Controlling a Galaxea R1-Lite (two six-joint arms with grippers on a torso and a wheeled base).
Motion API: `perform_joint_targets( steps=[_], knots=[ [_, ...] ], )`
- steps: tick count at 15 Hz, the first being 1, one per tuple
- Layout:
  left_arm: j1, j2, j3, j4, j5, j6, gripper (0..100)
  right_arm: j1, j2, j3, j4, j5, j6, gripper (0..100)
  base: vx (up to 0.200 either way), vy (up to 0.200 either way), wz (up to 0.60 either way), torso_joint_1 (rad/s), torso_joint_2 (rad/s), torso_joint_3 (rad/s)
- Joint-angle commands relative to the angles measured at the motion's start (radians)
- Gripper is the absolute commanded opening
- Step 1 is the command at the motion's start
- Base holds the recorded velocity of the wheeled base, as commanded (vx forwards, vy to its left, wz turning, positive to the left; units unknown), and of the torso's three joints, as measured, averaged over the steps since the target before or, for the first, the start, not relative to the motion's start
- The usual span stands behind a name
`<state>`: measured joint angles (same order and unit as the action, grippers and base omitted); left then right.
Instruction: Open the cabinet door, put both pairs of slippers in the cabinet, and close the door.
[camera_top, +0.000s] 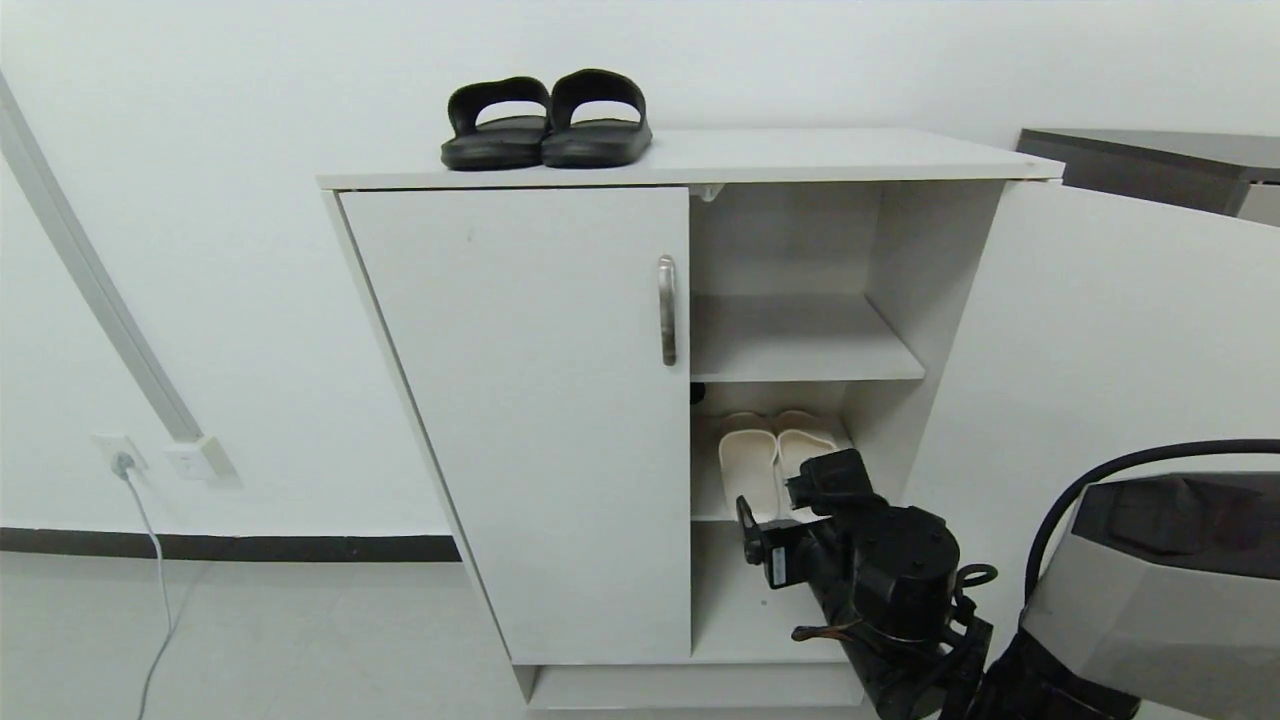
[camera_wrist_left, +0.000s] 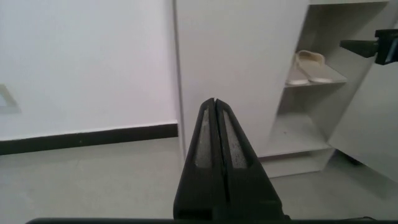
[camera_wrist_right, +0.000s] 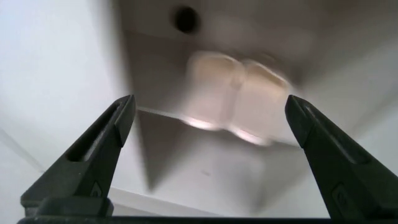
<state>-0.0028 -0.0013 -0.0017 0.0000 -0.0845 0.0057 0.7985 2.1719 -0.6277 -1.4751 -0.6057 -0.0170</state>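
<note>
- The cabinet (camera_top: 800, 155) stands against the wall. Its left door (camera_top: 520, 420) is shut and its right door (camera_top: 1100, 330) is swung wide open.
- A metal handle (camera_top: 667, 310) sits upright at the right edge of the shut door.
- The black slippers (camera_top: 547, 122) sit side by side on the cabinet top, towards its back left corner, with their toes pointing at the wall.
- The white slippers (camera_top: 775, 465) lie side by side on the middle shelf (camera_top: 705, 470) of the open right half, close to its front edge.
- The upper shelf (camera_top: 800, 340) and the bottom shelf (camera_top: 740, 600) carry nothing.
- The right hand (camera_wrist_right: 210, 102) hangs just in front of the open half, at about the height of the middle shelf and facing the white pair.
- Its fingers (camera_wrist_right: 102, 146) are spread far apart and hold nothing. The white pair shows blurred in the gap beyond them, and the left wrist view shows space between this hand and the pair.
- The left hand (camera_wrist_left: 214, 109) is low, out in front of the cabinet to its left. Its fingers are pressed together with nothing between them, and it touches nothing.
- A wall socket (camera_top: 122, 455) with a cable plugged in sits left of the cabinet.
</note>
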Motion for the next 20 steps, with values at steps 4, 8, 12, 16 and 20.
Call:
perform_joint_targets(
  steps=[4,8,12,16,20],
  knots=[
    [0.0,0.001,0.0,0.0,0.0,0.0,0,0.031,-0.049,0.036,0.013,-0.003,-0.003,100,0.0,0.2,0.0,0.001,0.0,0.001],
    [0.0,0.001,0.0,0.0,0.0,0.0,0,0.033,-0.049,0.037,0.013,-0.003,-0.003,100,0.0,0.2,0.0,0.004,0.0,0.004],
    [0.0,0.001,0.0,0.0,0.0,0.0,0,0.033,-0.044,0.04,0.012,-0.003,-0.003,100,0.0,0.2,0.0,0.005,0.0,0.002],
    [0.0,0.001,0.0,0.0,0.002,0.0,0,0.031,-0.043,0.062,0.004,0.001,-0.012,100,0.0,0.1,0.0,0.001,0.0,0.002],
    [0.0,0.001,0.0,0.0,0.002,-0.001,0,0.03,-0.034,0.071,0.004,0.007,-0.018,100,0.0,0.0,0.0,0.0,0.0,0.0]
  ],
)
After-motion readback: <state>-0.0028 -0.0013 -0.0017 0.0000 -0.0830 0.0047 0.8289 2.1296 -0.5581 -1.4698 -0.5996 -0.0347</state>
